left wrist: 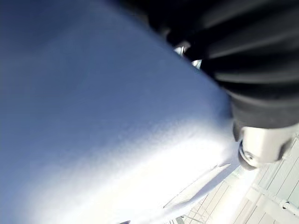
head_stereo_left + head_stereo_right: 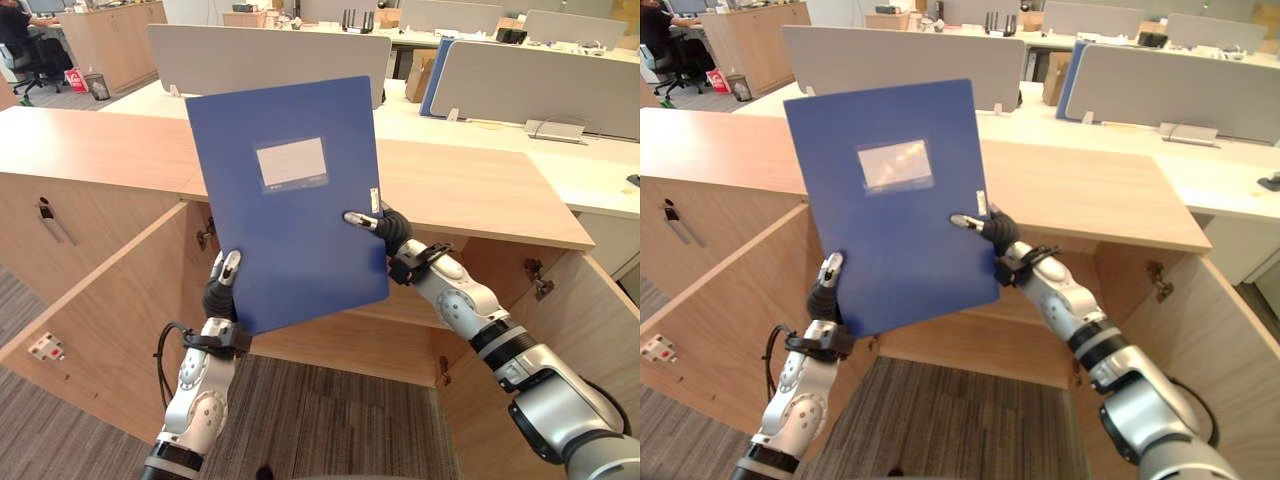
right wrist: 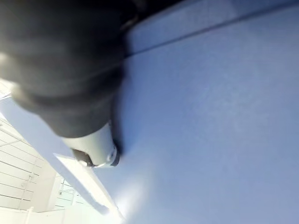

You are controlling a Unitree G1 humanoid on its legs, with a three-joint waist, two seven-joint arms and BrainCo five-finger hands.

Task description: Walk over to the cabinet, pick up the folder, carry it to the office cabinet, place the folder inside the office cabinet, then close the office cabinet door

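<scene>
I hold a blue folder [image 2: 285,200] with a white label upright in front of me, with both hands on it. My left hand [image 2: 222,290] grips its lower left edge, thumb on the front and fingers behind. Gripping the right edge the same way is my right hand [image 2: 385,228]. Behind the folder is the wooden office cabinet [image 2: 470,190], whose left door [image 2: 100,320] and right door [image 2: 560,310] are both swung open toward me. The folder hides most of the cabinet's inside. The wrist views show the folder's face [image 1: 93,116] [image 3: 210,116] very close.
Beyond the cabinet top stand white desks with grey dividers [image 2: 260,55]. Another blue panel [image 2: 436,75] leans by a divider. A person [image 2: 20,40] sits at the far left near a small bin [image 2: 98,87]. Striped carpet [image 2: 330,420] lies between the open doors.
</scene>
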